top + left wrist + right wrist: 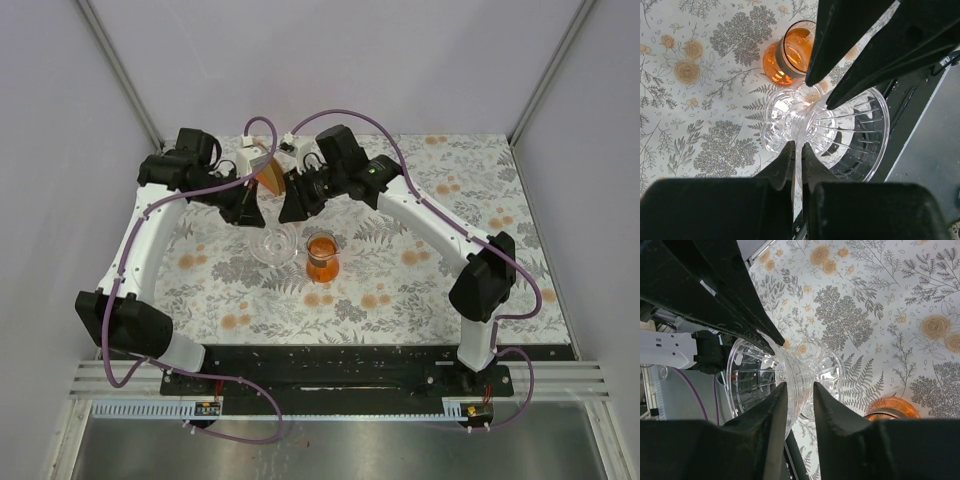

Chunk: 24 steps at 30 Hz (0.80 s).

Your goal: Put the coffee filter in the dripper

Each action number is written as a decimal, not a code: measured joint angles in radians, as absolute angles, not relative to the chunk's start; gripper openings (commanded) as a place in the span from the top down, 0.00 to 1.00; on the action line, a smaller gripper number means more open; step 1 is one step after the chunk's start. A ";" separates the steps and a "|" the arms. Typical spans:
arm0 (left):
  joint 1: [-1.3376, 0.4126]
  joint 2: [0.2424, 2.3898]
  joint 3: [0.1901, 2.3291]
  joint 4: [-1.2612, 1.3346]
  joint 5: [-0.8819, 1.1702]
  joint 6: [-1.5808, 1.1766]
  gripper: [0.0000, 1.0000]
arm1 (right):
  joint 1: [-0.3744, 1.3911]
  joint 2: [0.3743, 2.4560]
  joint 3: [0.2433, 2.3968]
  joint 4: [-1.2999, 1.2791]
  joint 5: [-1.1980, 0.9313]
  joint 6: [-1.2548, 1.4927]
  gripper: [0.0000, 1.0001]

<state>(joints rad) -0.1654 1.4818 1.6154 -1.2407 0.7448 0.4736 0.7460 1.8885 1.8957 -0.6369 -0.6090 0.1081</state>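
The clear ribbed dripper (277, 243) (850, 130) (752, 375) is tipped on its side over the flowered cloth, its wide mouth toward the arm bases. My left gripper (250, 218) (798, 147) is shut on a thin clear part at the edge of the dripper. From the other side, my right gripper (295, 215) (797, 387) is closing its jaws around the dripper's narrow ribbed neck. The two sets of fingers face each other closely across it. The single coffee filter is out of view.
An orange glass vessel (321, 257) (790, 55) (892, 407) stands upright just right of the dripper. A thick bundle of brown filters sits behind the grippers beside a white block (250, 157). The black base strip (330, 365) runs along the near edge.
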 measured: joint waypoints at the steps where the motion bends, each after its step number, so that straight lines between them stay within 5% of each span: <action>1: -0.166 1.482 1.618 -1.240 0.752 0.472 1.00 | 0.746 1.888 1.893 -0.631 -0.612 0.111 0.75; 7: -0.165 1.491 1.617 -1.217 0.760 0.384 0.95 | 0.746 1.888 1.880 -0.614 -0.627 0.116 1.00; 11: -0.166 1.494 1.601 -1.186 0.769 0.310 0.46 | 0.745 1.888 1.884 -0.643 -0.601 0.101 1.00; 18: -0.168 1.487 1.603 -1.107 0.802 0.218 0.01 | 0.745 1.900 1.937 -0.800 -0.532 0.060 1.00; 24: -0.124 1.467 1.617 -1.064 0.799 0.172 0.01 | 0.728 1.899 1.959 -0.853 -0.501 0.070 1.00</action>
